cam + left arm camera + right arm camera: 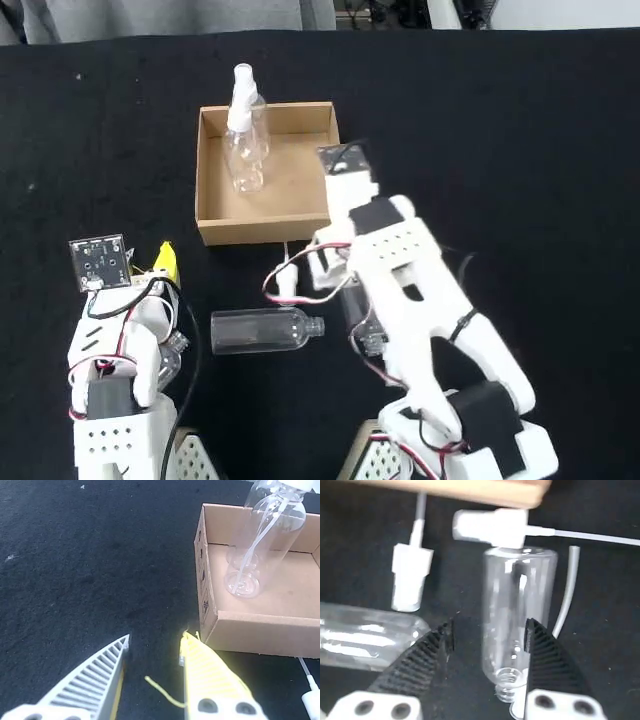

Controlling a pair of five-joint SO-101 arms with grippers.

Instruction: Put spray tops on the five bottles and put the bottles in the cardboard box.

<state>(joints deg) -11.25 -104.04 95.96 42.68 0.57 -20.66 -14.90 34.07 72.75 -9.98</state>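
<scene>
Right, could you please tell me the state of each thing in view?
Cardboard box: open.
Bottle in box: upright, spray top on.
Bottle on table: lying, uncapped.
Second bottle: lying, uncapped.
Loose spray top: unattached, on table.
Left gripper: fingers open, empty.
Right gripper: fingers open above second bottle.

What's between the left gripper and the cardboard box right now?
Only bare black table separates the left gripper from the cardboard box, as the left wrist view shows.
</scene>
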